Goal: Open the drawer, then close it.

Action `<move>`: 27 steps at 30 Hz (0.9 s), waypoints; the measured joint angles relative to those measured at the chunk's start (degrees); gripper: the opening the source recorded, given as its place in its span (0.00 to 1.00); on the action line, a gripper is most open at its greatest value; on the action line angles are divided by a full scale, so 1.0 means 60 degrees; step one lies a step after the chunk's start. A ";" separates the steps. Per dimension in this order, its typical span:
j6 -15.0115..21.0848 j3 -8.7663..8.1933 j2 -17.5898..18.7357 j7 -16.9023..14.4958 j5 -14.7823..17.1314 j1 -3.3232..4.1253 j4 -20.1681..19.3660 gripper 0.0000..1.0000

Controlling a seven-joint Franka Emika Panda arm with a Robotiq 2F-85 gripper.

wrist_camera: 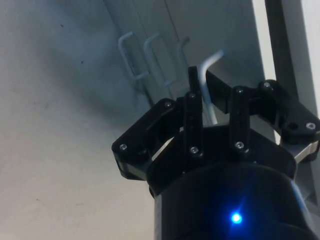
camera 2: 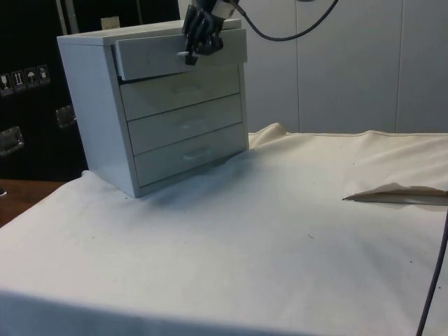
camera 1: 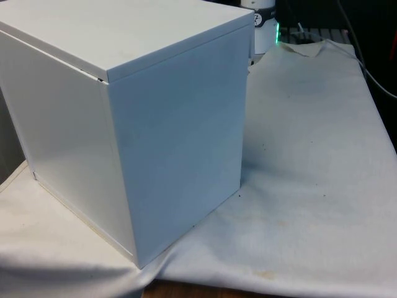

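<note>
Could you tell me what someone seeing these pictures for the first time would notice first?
Most striking is the white chest of drawers standing on the white cloth, its plain back and side turned to the front camera. In the side view its top drawer stands slightly pulled out, with the black gripper at its front. The wrist view shows the gripper closed on that drawer's white handle, the three lower handles lined up beyond it.
</note>
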 measured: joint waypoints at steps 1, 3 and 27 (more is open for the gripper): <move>0.0029 0.0000 -0.0019 0.0010 0.0000 -0.0010 -0.0010 0.00; 0.0067 -0.0010 -0.0029 0.0010 0.0000 -0.0010 -0.0029 0.00; 0.0076 -0.0038 -0.0325 -0.0239 -0.0688 -0.0076 -0.0181 0.00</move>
